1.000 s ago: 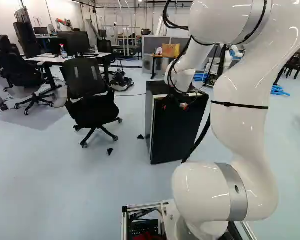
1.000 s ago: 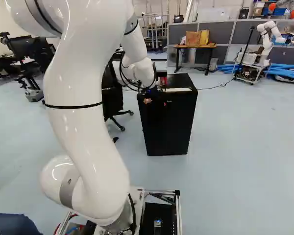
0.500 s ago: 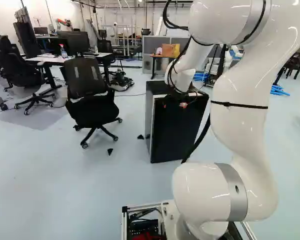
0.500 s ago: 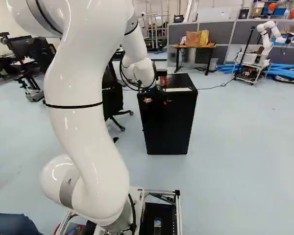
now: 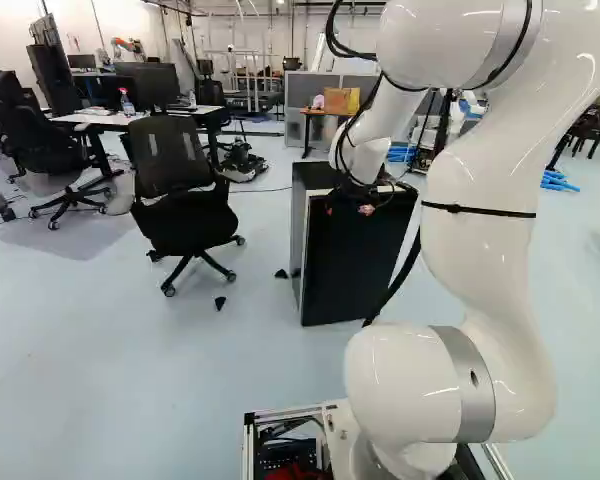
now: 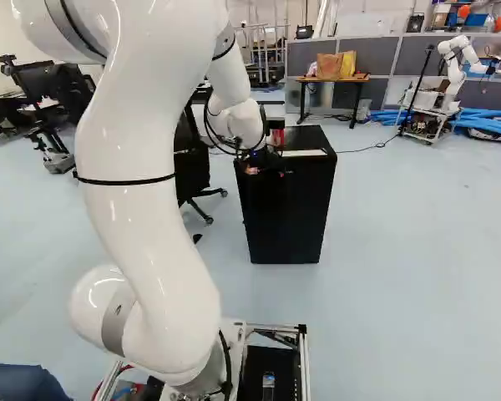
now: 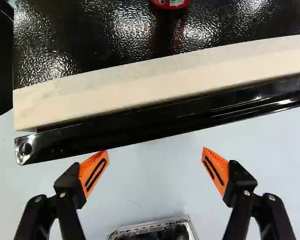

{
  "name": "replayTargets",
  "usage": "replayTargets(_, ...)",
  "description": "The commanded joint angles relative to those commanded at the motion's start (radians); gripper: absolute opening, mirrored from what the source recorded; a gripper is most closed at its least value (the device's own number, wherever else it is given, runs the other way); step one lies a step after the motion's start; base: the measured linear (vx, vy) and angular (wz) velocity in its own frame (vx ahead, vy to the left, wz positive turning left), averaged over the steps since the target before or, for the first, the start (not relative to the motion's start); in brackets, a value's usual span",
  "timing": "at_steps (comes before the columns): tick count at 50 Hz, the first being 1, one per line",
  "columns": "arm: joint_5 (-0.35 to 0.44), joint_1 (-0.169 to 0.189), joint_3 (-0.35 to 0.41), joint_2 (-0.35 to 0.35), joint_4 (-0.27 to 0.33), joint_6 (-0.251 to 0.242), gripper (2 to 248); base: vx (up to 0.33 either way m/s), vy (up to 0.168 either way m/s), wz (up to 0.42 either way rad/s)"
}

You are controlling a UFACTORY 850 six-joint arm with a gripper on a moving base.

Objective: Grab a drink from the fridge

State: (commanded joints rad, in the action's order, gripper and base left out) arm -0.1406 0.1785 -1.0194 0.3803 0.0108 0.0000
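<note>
Gaping wide — tool [image 6: 267, 172] near fridge [image 6: 288, 217]

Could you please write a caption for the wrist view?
Open gripper beside the door of a black mini fridge.

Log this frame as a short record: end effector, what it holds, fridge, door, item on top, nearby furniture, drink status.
end effector: open, just off the fridge's front top edge; contact cannot be told
held: nothing
fridge: black front, standing on the floor ahead of the base
door: looks shut
on top: a red item, only partly seen in the wrist view
nearby: office chair, left of the fridge in the left base view
drink status: none grasped; fridge interior not visible
</note>
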Motion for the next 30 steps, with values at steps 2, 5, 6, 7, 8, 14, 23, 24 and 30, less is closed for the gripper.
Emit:
replayTargets(2, 0.000, 0.000, 0.006, -0.005, 0.000, 0.000, 247, 0.000, 0.000, 0.000)
replayTargets(5, 0.000, 0.000, 0.019, -0.015, 0.000, 0.000, 247, 0.000, 0.000, 0.000)
replayTargets(6, 0.000, 0.000, 0.023, -0.018, 0.000, 0.000, 247, 0.000, 0.000, 0.000)
replayTargets(7, 0.000, 0.000, 0.028, -0.022, 0.000, 0.000, 247, 0.000, 0.000, 0.000)
replayTargets(8, 0.000, 0.000, 0.033, -0.026, 0.000, 0.000, 247, 0.000, 0.000, 0.000)
replayTargets(14, 0.000, -0.001, 0.064, -0.050, 0.000, 0.000, 247, 0.000, 0.000, 0.000)
replayTargets(23, 0.015, -0.002, 0.111, -0.087, 0.000, 0.000, 247, 0.000, 0.000, 0.000)
replayTargets(24, 0.018, -0.002, 0.116, -0.091, 0.000, 0.000, 247, 0.000, 0.000, 0.000)
replayTargets(30, 0.048, -0.003, 0.148, -0.117, 0.000, 0.000, 247, 0.000, 0.000, 0.000)
